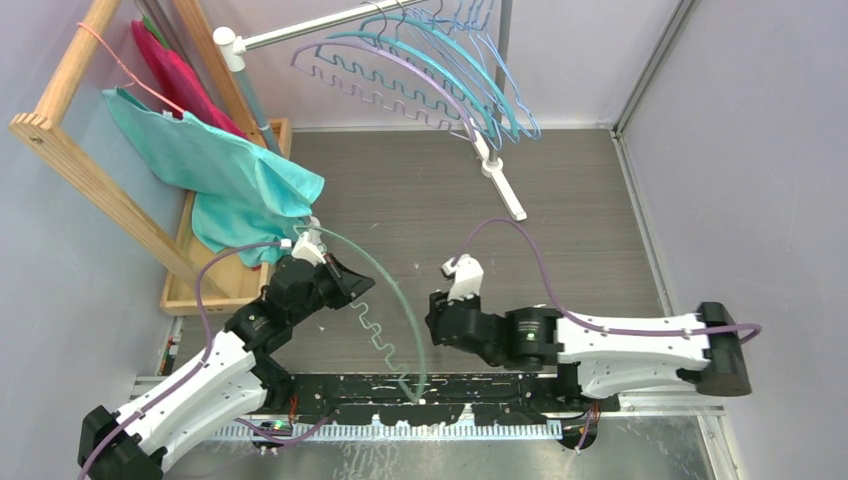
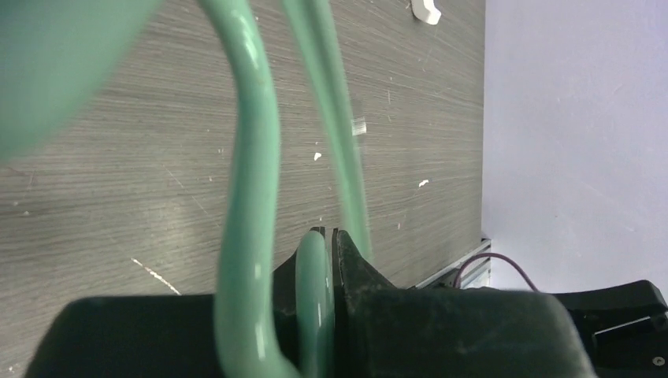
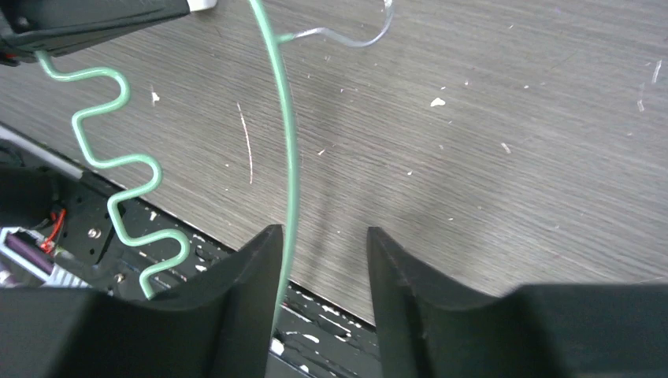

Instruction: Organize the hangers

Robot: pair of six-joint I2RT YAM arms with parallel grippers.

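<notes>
A thin green hanger [image 1: 405, 300] with a wavy bar hangs tilted over the table's near middle. My left gripper [image 1: 345, 280] is shut on it near one end; in the left wrist view the fingertips [image 2: 327, 236] pinch the green bar [image 2: 315, 276]. My right gripper [image 1: 430, 318] is open beside the arch. In the right wrist view the arch [image 3: 290, 142] runs along the inner face of the left finger, with the gap [image 3: 323, 232] otherwise bare. Several blue, teal and lavender hangers [image 1: 420, 70] hang on the grey rail [image 1: 310, 28].
A teal cloth [image 1: 220, 170] and a pink wire hanger [image 1: 120, 60] hang on the wooden rack [image 1: 80, 170] at the left, over a wooden tray [image 1: 200, 290]. The rail's white foot [image 1: 500, 185] rests on the table. Walls close in on both sides.
</notes>
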